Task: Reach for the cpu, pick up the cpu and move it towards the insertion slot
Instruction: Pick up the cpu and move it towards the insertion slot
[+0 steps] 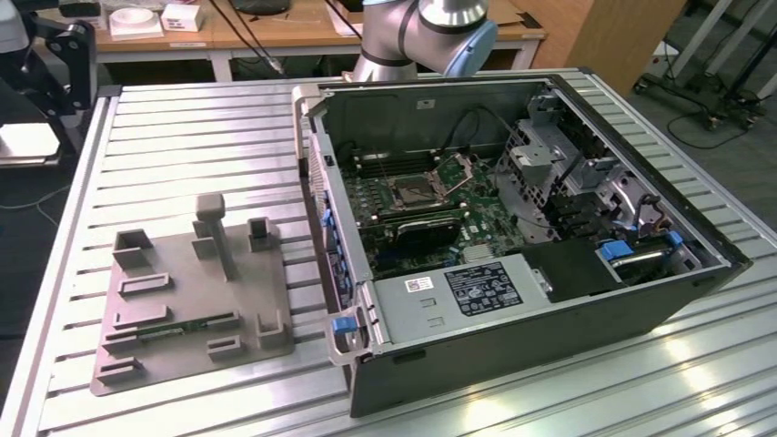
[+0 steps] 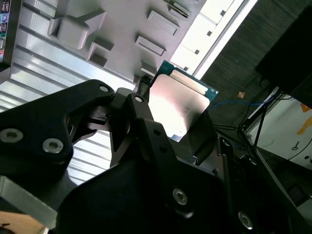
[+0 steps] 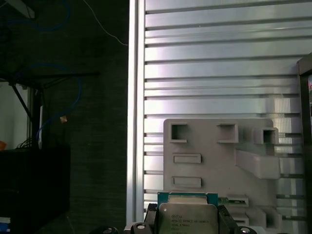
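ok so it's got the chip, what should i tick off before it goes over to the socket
1. Grip: ok. The gripper is shut on the cpu, as seen in both wrist views.
2. Clear of the grey fixture tray: ok. In the first wrist view the tray lies well beyond the cpu.
3. Insertion slot open: ok. Its hinged bracket stands raised and the dark centre is exposed.
4. Case open on the side above the slot: ok.
5. Cpu corner matched to the slot: cannot tell.
6. Slot contacts clean and undamaged: cannot tell.
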Controlling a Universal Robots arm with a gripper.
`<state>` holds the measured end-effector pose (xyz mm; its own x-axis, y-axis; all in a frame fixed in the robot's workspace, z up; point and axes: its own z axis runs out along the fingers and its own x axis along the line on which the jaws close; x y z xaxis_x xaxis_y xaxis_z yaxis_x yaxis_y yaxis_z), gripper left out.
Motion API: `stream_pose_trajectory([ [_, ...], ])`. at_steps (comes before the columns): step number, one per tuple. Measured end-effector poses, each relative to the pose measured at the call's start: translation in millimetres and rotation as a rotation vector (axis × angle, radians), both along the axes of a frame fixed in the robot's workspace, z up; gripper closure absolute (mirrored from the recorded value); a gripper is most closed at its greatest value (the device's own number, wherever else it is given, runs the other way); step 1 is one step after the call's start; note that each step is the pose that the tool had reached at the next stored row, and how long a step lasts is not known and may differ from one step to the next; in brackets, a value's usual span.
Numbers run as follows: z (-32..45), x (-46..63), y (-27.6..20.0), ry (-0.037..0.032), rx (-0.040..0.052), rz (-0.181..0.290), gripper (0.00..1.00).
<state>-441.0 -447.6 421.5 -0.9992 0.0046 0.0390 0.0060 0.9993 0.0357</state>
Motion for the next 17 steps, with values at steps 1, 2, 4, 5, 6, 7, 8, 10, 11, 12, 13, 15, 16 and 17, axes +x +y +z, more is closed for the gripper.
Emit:
stream_pose_trajectory([
  [1,0.8,0.0,0.0,0.0002,0.0,0.0,0.45],
  [2,1.5,0.0,0.0,0.0004,0.0,0.0,0.45],
  [4,3.1,0.0,0.0,0.001,0.0,0.0,0.45],
  [5,3.8,0.1,0.0,0.0013,0.0,0.0,0.45],
  [6,4.6,0.1,0.0,0.0016,0.0,0.0,0.45],
  [7,5.3,0.1,0.0,0.0019,0.0,0.0,0.45],
  [8,6.0,0.2,0.0,0.0022,0.0,0.0,0.45],
  [10,7.5,0.2,0.0,0.0027,0.0,0.0,0.45],
  [11,8.2,0.2,0.0,0.003,0.0,0.0,0.45],
  [12,8.9,0.2,0.0,0.0034,0.0,0.0,0.45],
  [13,9.7,0.2,0.0,0.0037,-0.0001,0.0,0.45],
  [15,11.2,0.3,0.0,0.0041,0.0,0.0,0.45],
  [16,11.9,0.3,0.0,0.0044,0.0,0.0,0.45],
  [17,12.6,0.3,0.0,0.0048,0.0,0.0,0.45],
])
